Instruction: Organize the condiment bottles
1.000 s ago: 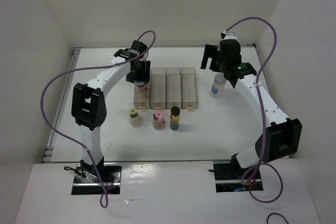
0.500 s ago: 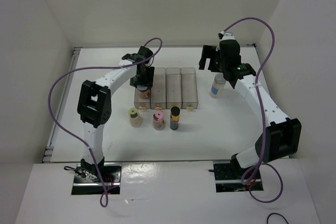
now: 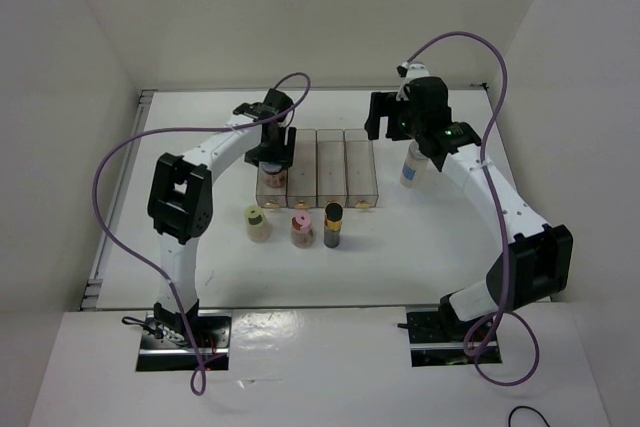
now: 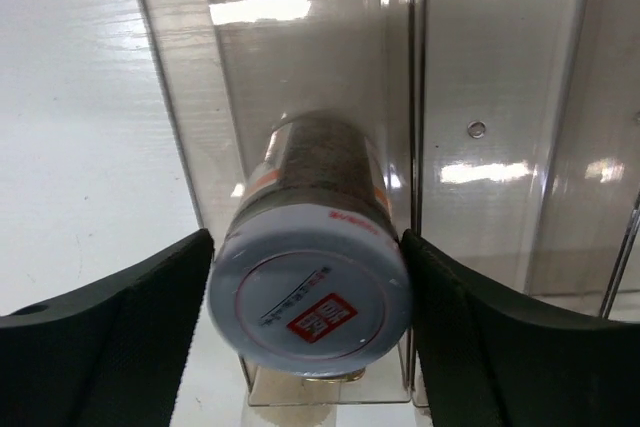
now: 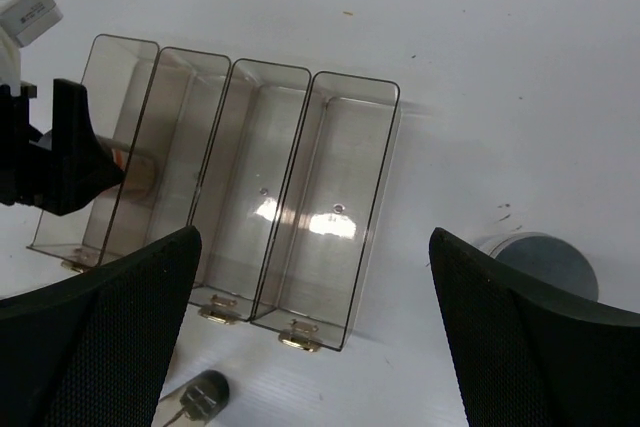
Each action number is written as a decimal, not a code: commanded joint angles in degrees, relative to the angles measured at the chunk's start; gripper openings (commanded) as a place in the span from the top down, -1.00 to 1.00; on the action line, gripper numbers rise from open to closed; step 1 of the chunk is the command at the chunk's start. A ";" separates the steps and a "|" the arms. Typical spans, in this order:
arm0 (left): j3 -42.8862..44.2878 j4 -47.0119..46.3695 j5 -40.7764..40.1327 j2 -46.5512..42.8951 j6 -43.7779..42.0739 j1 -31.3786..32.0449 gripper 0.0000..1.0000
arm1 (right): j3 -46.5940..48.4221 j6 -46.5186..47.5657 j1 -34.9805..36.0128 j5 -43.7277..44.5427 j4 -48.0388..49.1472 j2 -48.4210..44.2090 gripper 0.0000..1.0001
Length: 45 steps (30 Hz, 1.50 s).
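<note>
Grey-lidded jar (image 4: 310, 297) in rack (image 4: 490, 97) (leftmost compartment), left gripper (image 4: 305, 252) astride.

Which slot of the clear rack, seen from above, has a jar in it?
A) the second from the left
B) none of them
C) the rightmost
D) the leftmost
D: the jar sits in the leftmost slot of the rack; the other three slots hold no jar.
</note>
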<state>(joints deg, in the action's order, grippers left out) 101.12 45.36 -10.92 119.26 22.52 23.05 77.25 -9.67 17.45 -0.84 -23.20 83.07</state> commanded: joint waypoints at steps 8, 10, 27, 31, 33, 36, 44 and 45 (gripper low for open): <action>1.36 0.60 0.28 -11.85 3.49 0.86 -1.00 | 3.07 3.17 3.20 -1.53 1.93 -0.01 -0.98; 1.36 0.60 0.28 -14.57 4.28 0.86 -1.00 | 3.69 3.70 3.20 -1.53 1.93 -0.01 -0.98; -16.38 -1.07 -2.62 -45.16 11.31 -5.37 -1.00 | 8.00 14.15 30.27 2.43 1.23 3.94 -0.98; -21.82 -0.45 1.76 -48.68 11.31 -8.80 -1.00 | 6.60 13.55 31.58 2.42 0.61 3.42 -0.98; -23.77 -0.45 3.00 -50.53 11.31 -9.60 -1.00 | 5.46 13.54 31.59 3.03 0.61 2.63 -0.98; -27.90 0.68 3.62 -51.76 11.31 -10.13 -1.00 | 4.14 13.54 31.59 3.04 0.09 1.23 -0.98; -30.90 2.97 4.95 -50.10 8.85 -6.88 -1.00 | 1.67 7.92 31.59 14.28 1.92 -1.85 -0.98; -30.90 3.58 4.94 -50.09 8.07 -6.88 -1.00 | 1.67 6.61 30.72 15.51 1.93 -2.38 -0.98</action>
<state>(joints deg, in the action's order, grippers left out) 69.89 48.03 -6.90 69.38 32.73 15.05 79.02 0.71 48.88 7.94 -23.79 85.01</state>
